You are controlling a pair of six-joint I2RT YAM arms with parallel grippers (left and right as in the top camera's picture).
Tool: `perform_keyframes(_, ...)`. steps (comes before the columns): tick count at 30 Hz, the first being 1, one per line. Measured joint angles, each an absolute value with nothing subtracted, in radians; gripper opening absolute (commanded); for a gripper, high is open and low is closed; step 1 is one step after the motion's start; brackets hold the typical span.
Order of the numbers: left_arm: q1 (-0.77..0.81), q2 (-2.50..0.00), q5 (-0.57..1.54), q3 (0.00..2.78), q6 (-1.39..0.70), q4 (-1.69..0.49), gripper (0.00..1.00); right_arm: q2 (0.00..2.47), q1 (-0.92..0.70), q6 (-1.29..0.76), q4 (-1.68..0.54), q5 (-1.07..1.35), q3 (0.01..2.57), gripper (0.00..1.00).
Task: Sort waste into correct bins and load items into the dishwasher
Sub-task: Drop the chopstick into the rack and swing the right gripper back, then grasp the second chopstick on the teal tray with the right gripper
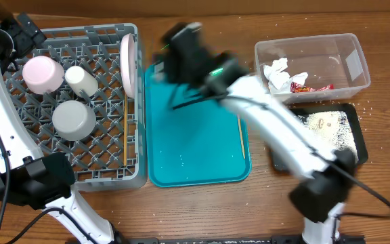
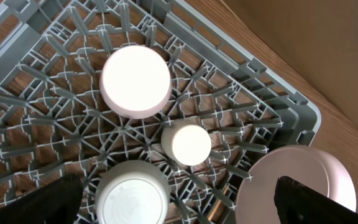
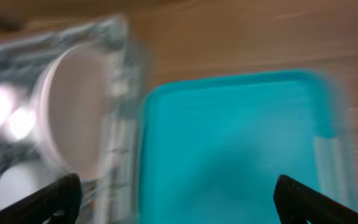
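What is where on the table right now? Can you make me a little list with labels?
Grey plastic lattice dish rack: pale-pink dish, small white cup, white bowl, large pale round plate standing on edge
Thin wooden chopsticks: one in rack, one on teal rectangular tray
Clear plastic tub: crumpled white tissue, red crinkled wrapper
Flat black tray: white rice-like scraps
Pincers: left pincer open, right pincer open, both empty

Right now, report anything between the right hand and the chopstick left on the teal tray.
Nothing visible: only bare teal tray lies between the open right hand and the chopstick along the tray's right edge.
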State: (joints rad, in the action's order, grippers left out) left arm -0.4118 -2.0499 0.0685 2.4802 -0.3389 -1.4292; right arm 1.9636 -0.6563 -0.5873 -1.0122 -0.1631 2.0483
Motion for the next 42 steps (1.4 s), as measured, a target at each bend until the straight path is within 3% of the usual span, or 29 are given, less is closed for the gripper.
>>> perform_keyframes(7, -0.412, -2.050, 0.069, 2.480, -0.339, -1.429, 1.00, 1.924, -0.405, -0.596, -1.267, -0.198, 2.053, 0.73)
perform_keyframes(21, -0.412, -2.050, 0.068, 2.480, -0.339, -1.429, 1.00, 2.039, -0.383, -0.531, -1.058, 0.004, 1.694, 0.64)
perform_keyframes(32, -0.412, -2.050, 0.068, 2.480, -0.339, -1.429, 1.00, 2.087, -0.419, -0.525, -1.032, 0.022, 1.649, 0.55)
perform_keyframes(42, -0.412, -2.050, 0.068, 2.480, -0.339, -1.429, 1.00, 2.154, -0.503, -0.536, -1.037, -0.086, 1.647, 0.56)
